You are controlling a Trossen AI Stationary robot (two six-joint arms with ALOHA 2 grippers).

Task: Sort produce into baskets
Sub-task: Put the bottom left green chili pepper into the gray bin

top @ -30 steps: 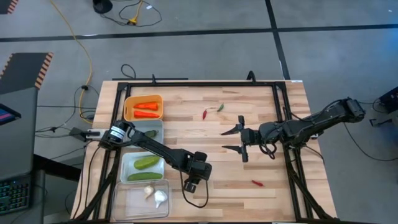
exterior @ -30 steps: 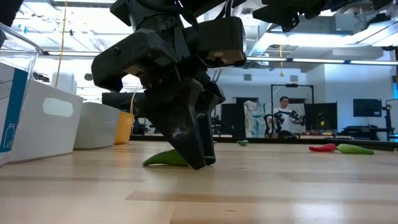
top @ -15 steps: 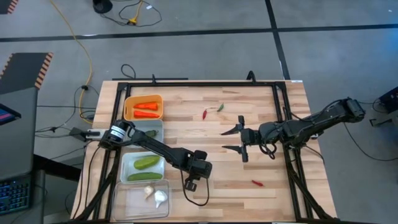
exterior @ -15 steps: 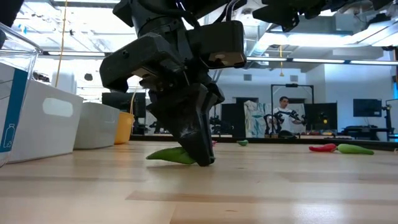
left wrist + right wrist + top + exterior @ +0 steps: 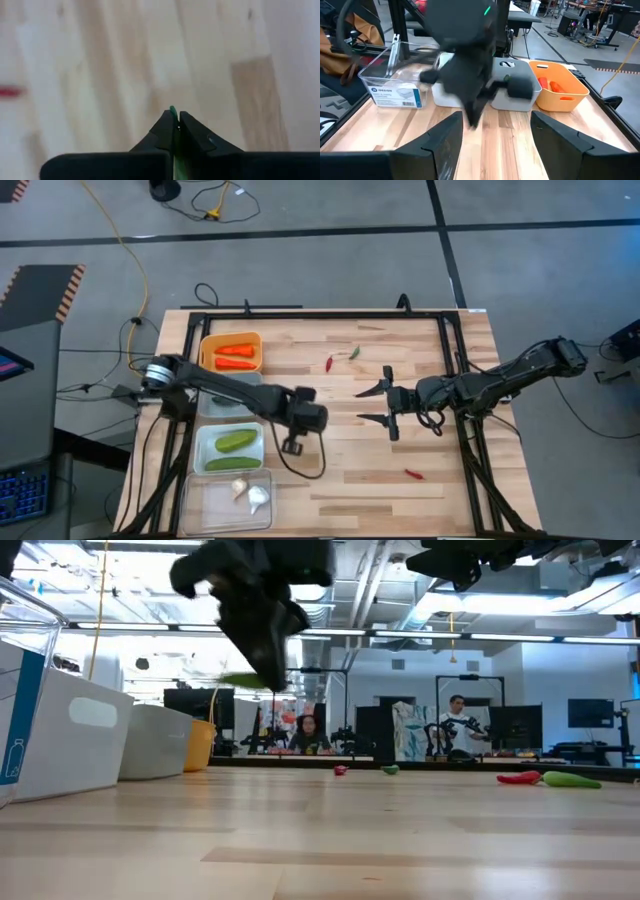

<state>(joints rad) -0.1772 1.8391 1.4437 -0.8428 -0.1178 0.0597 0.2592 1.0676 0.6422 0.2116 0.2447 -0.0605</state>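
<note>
Green chili (image 5: 243, 681) is pinched in my left gripper (image 5: 293, 446), jaws clamped tight on it, carried clear above the counter (image 5: 400, 450) just beside the white basket (image 5: 229, 448). Left wrist view shows only a thin green sliver (image 5: 172, 109) poking up between the closed fingertips (image 5: 165, 131), so I reckon it's held near one end.

Handling, my read: v. light, thin, smooth-skinned, a bit soft — could slip or twist out if I swing fast. Better hold would be mid-body, w/ slow moves.

Outward: grey basket (image 5: 232, 392) sits next along, already w/ something small and green in it, prob the chili's spot. Orange basket (image 5: 230, 352) has carrots (image 5: 237, 356), white one has cucumbers (image 5: 235, 441), clear basket (image 5: 226, 502) has garlic (image 5: 257, 498).

Right gripper (image 5: 386, 403) waits mid-counter, jaws wide apart, empty. Loose chilies left: a red and a green one (image 5: 340, 358) near the far edge, a red one (image 5: 413, 475) near the front.

Hard to tell: low view blurs the left arm, so the chili's full length and tilt are unclear; high view hides it under the gripper.
</note>
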